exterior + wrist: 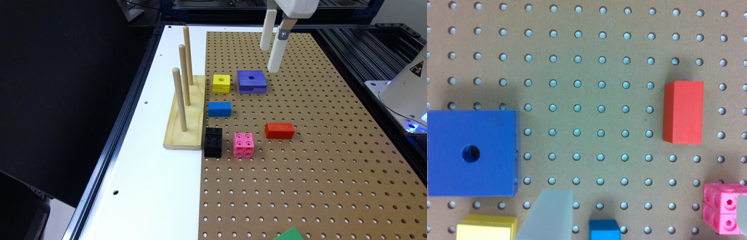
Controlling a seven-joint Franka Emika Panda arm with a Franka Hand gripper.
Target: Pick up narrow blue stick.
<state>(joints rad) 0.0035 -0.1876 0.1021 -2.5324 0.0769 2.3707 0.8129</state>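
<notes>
- Standing on a wooden base (186, 123) at the pegboard's (317, 150) edge toward the exterior view's left, three upright wooden pegs (184, 75) rise in a row on the white bench (150, 186).
- Just beside that base, on the pegboard, lies the narrow blue stick (220, 109), flat and free of the fingers; in the wrist view only its end shows at the picture's border (604, 230).
- A yellow block (221, 83) with a top hole sits near the stick toward the bench's far edge, and a black studded cube (213, 142) sits near it toward the near edge, touching the base's corner.
- A pink studded cube (244, 144) rests just beside the black one, apart from it.
- A purple-blue square block (252, 81) with a centre hole lies beside the yellow block.
- Above and just past that block hang the white fingers (272, 50), spread apart and holding nothing, clear of the board.
- A red block (279, 130) lies flat, well apart from the stick.
- A green piece (289, 235) peeks in at the near edge.
</notes>
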